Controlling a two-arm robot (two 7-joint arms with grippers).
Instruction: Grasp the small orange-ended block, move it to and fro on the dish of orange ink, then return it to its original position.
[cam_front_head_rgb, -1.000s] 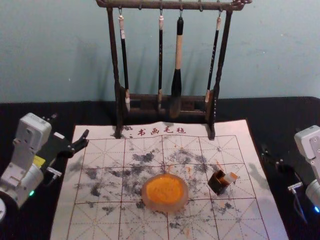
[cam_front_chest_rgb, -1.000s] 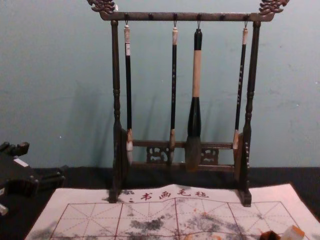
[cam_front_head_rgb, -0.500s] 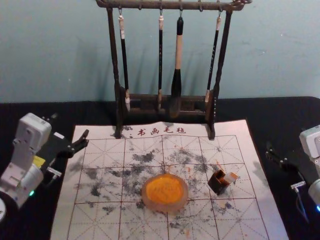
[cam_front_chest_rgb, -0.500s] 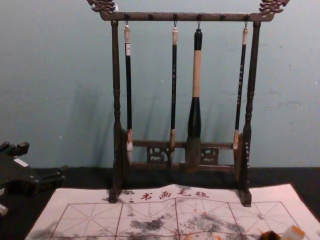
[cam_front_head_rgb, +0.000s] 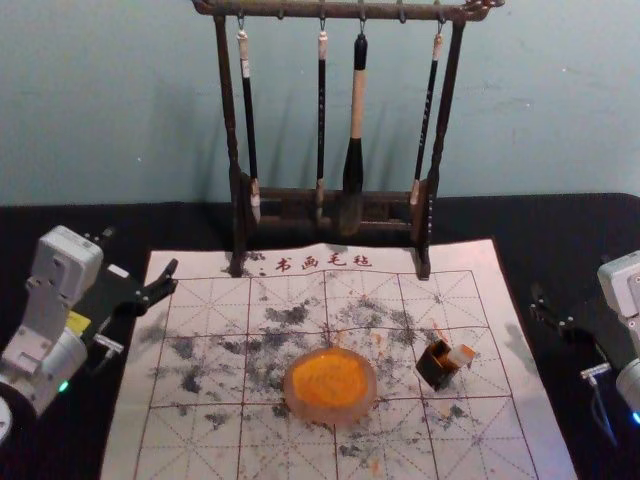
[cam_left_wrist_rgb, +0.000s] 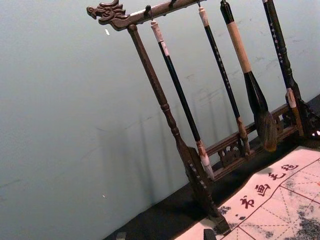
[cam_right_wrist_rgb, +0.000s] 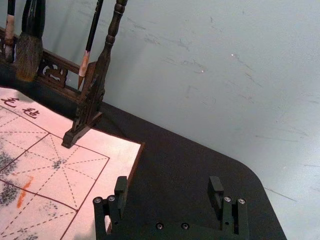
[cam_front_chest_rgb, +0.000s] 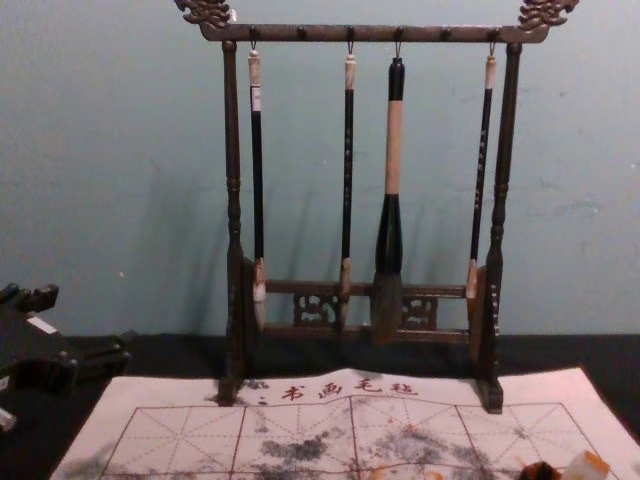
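Block (cam_front_head_rgb: 461, 356) is being gripped by neither left gripper (cam_left_wrist_rgb: 165, 234) nor right gripper (cam_right_wrist_rgb: 168, 184), jaws spread; all steps are being judged outstanding.

And it's four brushes on the count — three slim ones (cam_front_chest_rgb: 257, 180), one thick (cam_front_chest_rgb: 393, 150) — hanging on one rack (cam_front_chest_rgb: 371, 34)! Below, one mat (cam_front_head_rgb: 185, 440) carrying four printed characters (cam_front_head_rgb: 324, 262), one dish of orange ink (cam_front_head_rgb: 330, 380), one dark boxy piece (cam_front_head_rgb: 434, 369) and one small orange-ended block (cam_front_head_rgb: 460, 355)!
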